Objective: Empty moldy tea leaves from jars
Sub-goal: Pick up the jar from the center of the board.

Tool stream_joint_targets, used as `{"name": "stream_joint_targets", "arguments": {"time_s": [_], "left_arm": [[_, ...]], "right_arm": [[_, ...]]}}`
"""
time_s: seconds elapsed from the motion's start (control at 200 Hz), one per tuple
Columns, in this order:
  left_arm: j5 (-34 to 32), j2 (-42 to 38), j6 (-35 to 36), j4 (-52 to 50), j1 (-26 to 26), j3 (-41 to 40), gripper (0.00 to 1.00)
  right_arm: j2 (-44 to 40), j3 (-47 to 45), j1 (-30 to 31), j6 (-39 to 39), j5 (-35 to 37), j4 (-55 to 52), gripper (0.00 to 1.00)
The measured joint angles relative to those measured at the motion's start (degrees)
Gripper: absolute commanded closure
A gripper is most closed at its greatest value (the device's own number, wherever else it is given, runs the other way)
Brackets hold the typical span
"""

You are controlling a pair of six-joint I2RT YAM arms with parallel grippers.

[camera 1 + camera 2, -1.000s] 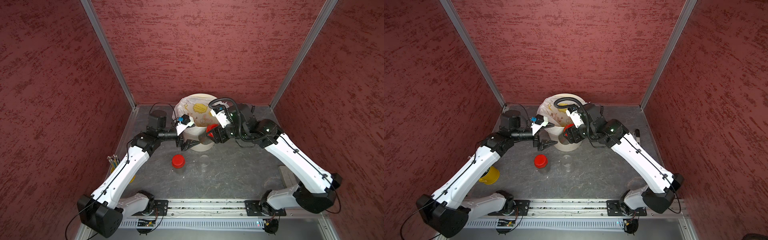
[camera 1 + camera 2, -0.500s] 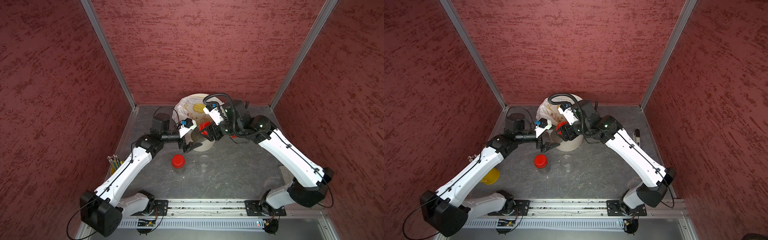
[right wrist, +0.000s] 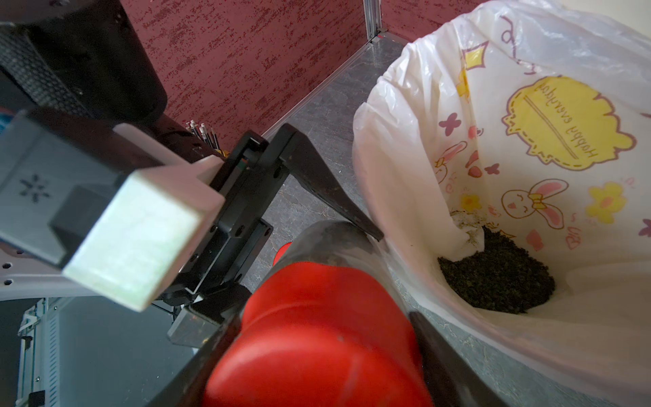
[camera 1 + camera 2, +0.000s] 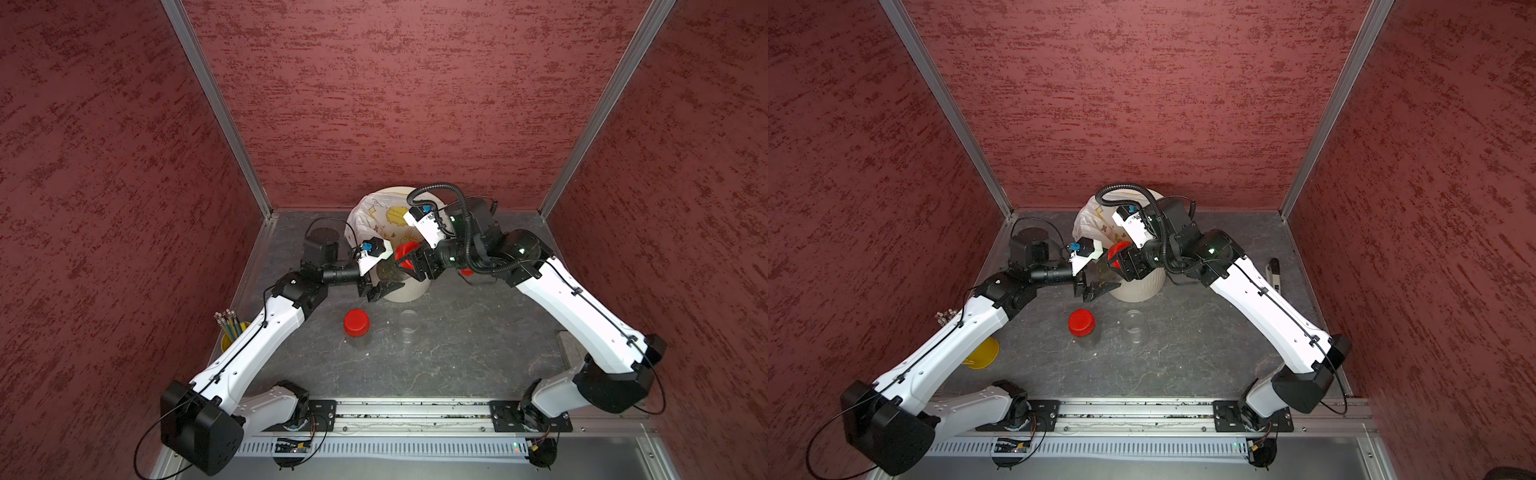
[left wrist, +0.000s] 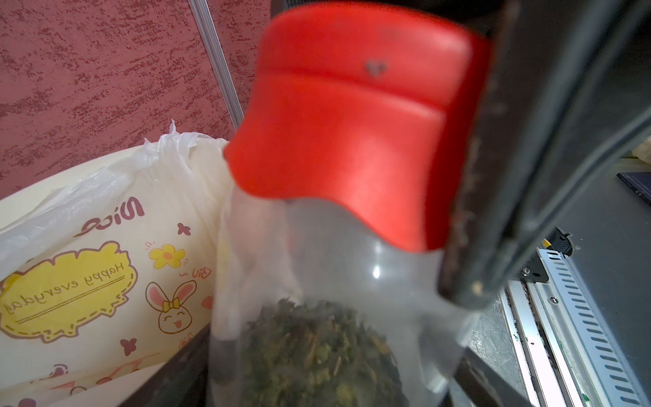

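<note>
The right gripper is clenching the red cap of the lifted jar, with 1 of its fingers pressing along the cap's side. This jar is hanging in the air at the near rim of the bin, cap toward the right arm, and the moldy tea leaves are sitting heaped at its base end.

The left gripper is reaching in from the other side, its fingers flanking the clear body. Whether they are actually pressing on the wall, I cannot tell.

On the bench, 1 capped jar and 1 open jar, which looks empty, are standing just beside each other. Dark leaves are already lying in the white bag.

I judge this to be the uncapping step for the lifted jar. The risks:

- If the left fingers are not seating firmly, the slick body is likely to spin with the cap, or slip free and drop.
- If they are squeezing too hard, the thin wall may buckle.
- The jar is sitting at the rim, not over the bag's middle, so leaves loosened at the mouth could land on the bench.
</note>
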Motion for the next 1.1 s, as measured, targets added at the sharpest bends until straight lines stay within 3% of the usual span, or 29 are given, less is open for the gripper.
{"name": "stream_joint_targets", "arguments": {"time_s": [0.711,0.827,1.097], "left_arm": [[-0.3,-0.4,0.9,0.4,0.0,0.0,0.3],[-0.3,-0.4,1.1,0.3,0.1,0.0,0.31],[-0.3,-0.8,1.8,-0.6,0.6,0.0,0.33]], "right_arm": [[0.4,0.0,0.0,0.0,-1.2,1.6,0.72],[0.5,0.0,0.0,-0.2,-1.3,1.7,0.68],[1.1,0.6,0.0,-0.2,-1.4,1.6,0.46]]}}
